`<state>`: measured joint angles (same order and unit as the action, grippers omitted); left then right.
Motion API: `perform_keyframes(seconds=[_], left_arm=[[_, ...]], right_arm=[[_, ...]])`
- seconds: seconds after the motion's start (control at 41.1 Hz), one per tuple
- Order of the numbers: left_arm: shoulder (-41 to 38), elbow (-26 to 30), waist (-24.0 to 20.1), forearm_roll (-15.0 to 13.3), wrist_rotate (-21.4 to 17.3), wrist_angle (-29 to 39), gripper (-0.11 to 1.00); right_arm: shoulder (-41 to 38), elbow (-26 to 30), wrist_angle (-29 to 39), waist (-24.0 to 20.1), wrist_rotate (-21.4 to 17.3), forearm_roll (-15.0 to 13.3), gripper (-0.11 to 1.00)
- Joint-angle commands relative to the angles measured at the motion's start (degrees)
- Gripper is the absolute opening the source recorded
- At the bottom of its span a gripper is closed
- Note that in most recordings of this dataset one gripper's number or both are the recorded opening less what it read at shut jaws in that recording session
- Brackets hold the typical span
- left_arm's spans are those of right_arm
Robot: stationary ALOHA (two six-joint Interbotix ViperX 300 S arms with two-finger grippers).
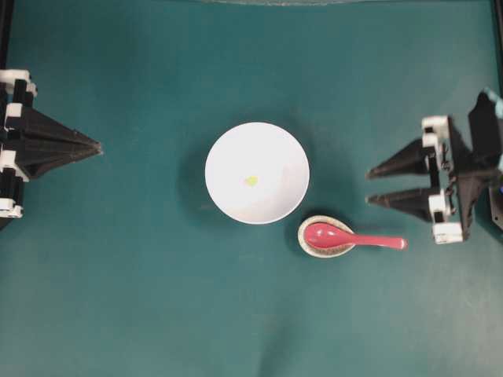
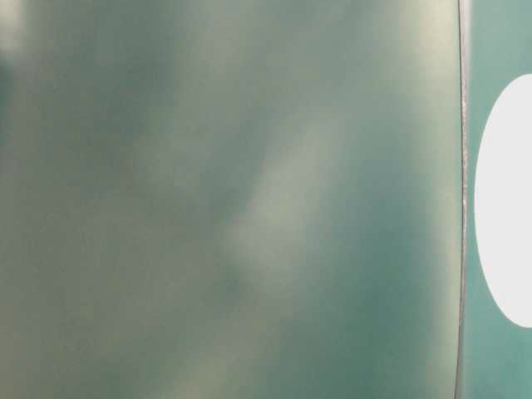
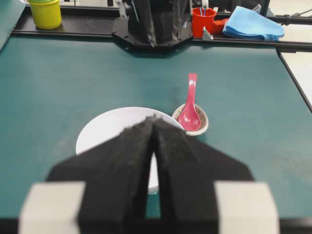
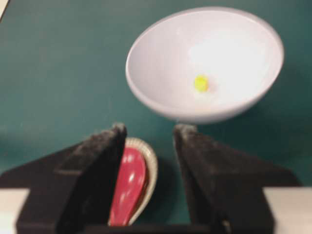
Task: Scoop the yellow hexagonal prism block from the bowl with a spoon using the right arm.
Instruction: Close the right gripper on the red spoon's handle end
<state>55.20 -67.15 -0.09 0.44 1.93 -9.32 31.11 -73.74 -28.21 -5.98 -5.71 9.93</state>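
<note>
Closest in the right wrist view, the right gripper (image 4: 147, 134) stands with its two black fingers (image 4: 100, 161) spread wide and nothing between them; it touches no object. Just beyond and below the fingertips, the spoon (image 4: 129, 183) lies with its red-pink scoop resting in the small speckled dish (image 4: 148, 165), partly hidden behind the left-hand finger in that view. Farther on sits the bowl (image 4: 161, 83), white and round, and the yellow hexagonal prism block (image 4: 201, 83) lies alone on its inner floor, near the middle. From overhead, the right gripper (image 1: 368, 184) is at the right edge of the table, pointing toward the centre, well apart from the spoon (image 1: 354, 238), whose handle runs toward that side while the scoop sits in the dish (image 1: 305, 238). The dish is just beside the bowl (image 1: 228, 188), at its lower right, and the block (image 1: 251, 181) shows as a small yellow speck inside. At the far left edge, the left gripper (image 1: 100, 146) has its fingers pressed together to a point, holding nothing and well apart from the bowl; the left wrist view shows the same closed tips (image 3: 155, 119). The surface is a plain teal mat (image 1: 118, 298). Past its far edge in the left wrist view stand a yellow cup (image 3: 45, 13), a red cup (image 3: 202, 22) and a folded blue cloth (image 3: 253, 23). The table-level view is blurred.
</note>
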Motion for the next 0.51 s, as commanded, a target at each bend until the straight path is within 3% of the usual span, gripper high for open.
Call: perform_keyframes(seconds=[0.0, 0.487], left_arm=[[-0.7, 1.49, 0.18, 0.09, 0.0, 0.35, -0.01], [-0.88, 1.41, 0.18, 0.09, -0.09, 1.23, -0.01]], right_arm=[[-4.66, -0.62, -6.77, -2.72, 0.18, 3.16, 0.51], [-29.0, -0.79, -34.54, -22.5, 0.18, 22.68, 0.51]])
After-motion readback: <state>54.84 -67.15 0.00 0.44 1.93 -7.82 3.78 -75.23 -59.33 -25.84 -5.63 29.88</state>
